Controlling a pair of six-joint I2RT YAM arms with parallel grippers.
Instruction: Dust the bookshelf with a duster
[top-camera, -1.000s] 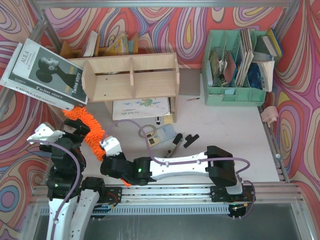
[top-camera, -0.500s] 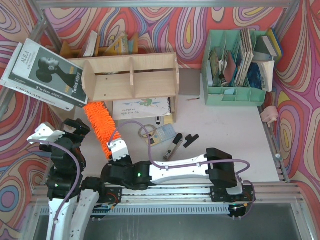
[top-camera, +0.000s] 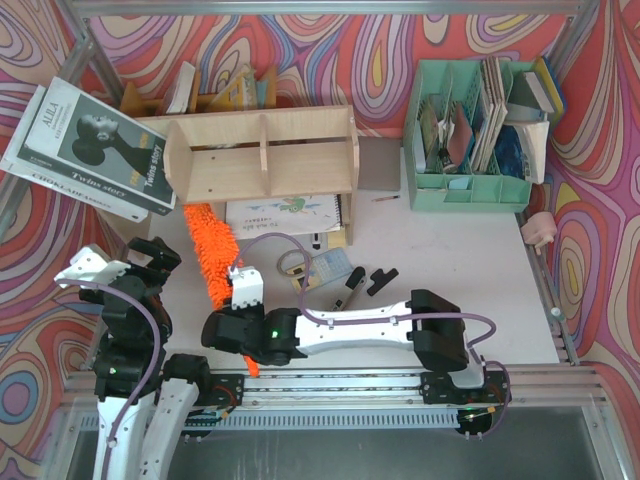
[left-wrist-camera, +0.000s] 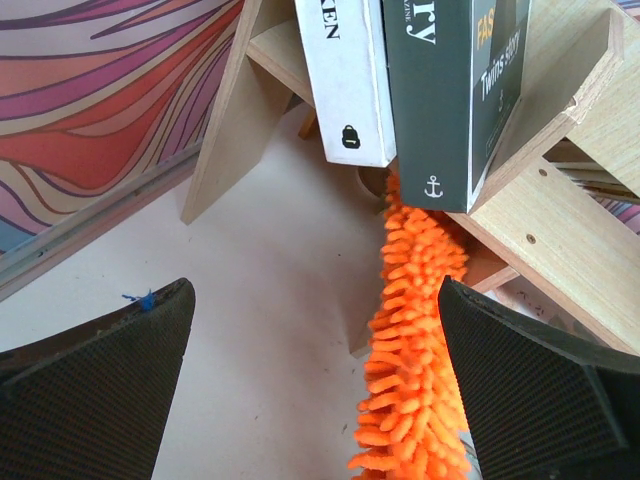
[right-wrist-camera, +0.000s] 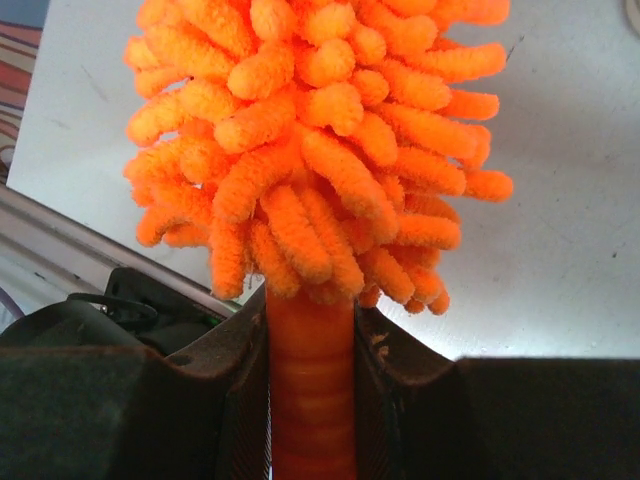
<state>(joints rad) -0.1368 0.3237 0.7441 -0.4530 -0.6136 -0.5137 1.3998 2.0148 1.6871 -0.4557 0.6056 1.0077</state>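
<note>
Over the last second we swing the duster (top-camera: 212, 252) away from the left gripper (top-camera: 150, 258) and straighten it. Its fluffy head now points up the desk (top-camera: 450, 270), with the tip at the lower left corner of the bookshelf (top-camera: 262, 150). In the left wrist view the tip sits just under the books (left-wrist-camera: 440, 90) that lean on that end. The right gripper (right-wrist-camera: 310, 340) is clamped on the orange handle just below the head. The left gripper stands wide apart and holds nothing, with the duster passing beside its right finger. We judge that the tool is now lined up but the dusting has barely begun. The shelf top and both compartments look untouched by the head, so a sweep along the boards comes next.
</note>
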